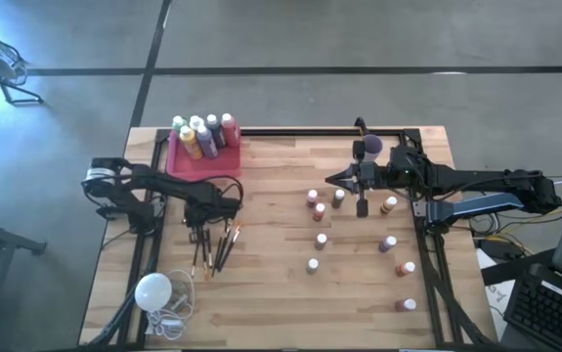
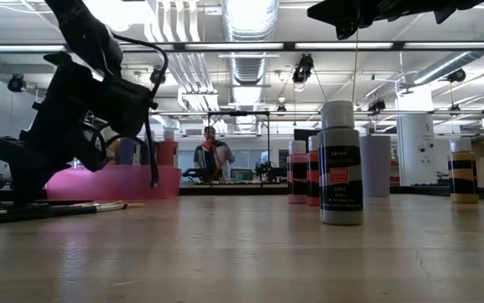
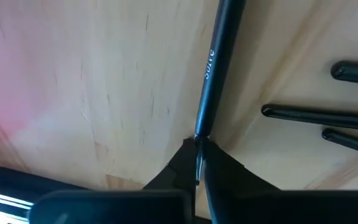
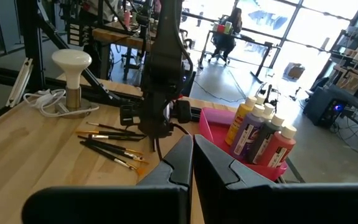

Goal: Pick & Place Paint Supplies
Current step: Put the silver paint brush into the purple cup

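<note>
Bright ceiling lights [image 2: 250, 17] glare; near tabletop blurred

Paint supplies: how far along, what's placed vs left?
Done: several large bottles stand in the pink tray. In hand: the left claw is shut on one paintbrush at the brush pile. Left: those brushes and the small bottles scattered on the table. The right claw hangs shut above them, holding nothing visible.
</note>
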You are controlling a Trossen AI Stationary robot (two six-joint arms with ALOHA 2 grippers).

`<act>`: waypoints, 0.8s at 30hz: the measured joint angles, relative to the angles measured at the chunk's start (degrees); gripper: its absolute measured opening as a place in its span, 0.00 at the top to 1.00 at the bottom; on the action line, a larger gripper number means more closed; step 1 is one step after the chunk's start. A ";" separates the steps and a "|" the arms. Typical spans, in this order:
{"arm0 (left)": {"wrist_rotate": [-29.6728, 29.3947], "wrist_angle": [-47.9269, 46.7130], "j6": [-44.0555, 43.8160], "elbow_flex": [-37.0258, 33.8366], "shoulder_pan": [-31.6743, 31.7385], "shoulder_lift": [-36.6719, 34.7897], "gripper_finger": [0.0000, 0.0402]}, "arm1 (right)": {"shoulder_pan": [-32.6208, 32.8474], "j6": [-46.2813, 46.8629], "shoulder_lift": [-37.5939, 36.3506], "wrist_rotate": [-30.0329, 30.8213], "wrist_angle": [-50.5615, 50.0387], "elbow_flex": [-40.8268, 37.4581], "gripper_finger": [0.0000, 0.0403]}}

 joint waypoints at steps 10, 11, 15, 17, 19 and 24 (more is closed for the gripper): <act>-4.95 -1.89 0.34 4.03 0.02 -8.22 1.00 | -0.02 0.00 0.00 0.00 -0.09 0.00 0.98; -5.33 -2.05 0.38 4.27 0.02 -8.99 1.00 | -0.01 0.01 0.00 0.00 -0.10 0.00 0.98; -4.57 -2.66 0.46 4.37 0.04 -11.58 1.00 | -0.02 0.00 0.00 0.00 -0.17 0.00 0.98; -3.94 -2.74 0.46 4.37 0.02 -12.37 0.99 | -0.02 0.01 0.00 0.00 -0.15 0.00 0.98; -3.76 -2.67 0.41 4.37 0.02 -12.73 0.97 | -0.02 0.01 0.00 0.00 -0.15 0.00 0.98; -3.70 2.89 2.98 4.35 0.02 -12.31 0.88 | -0.02 0.02 0.00 0.00 -0.15 -0.02 0.98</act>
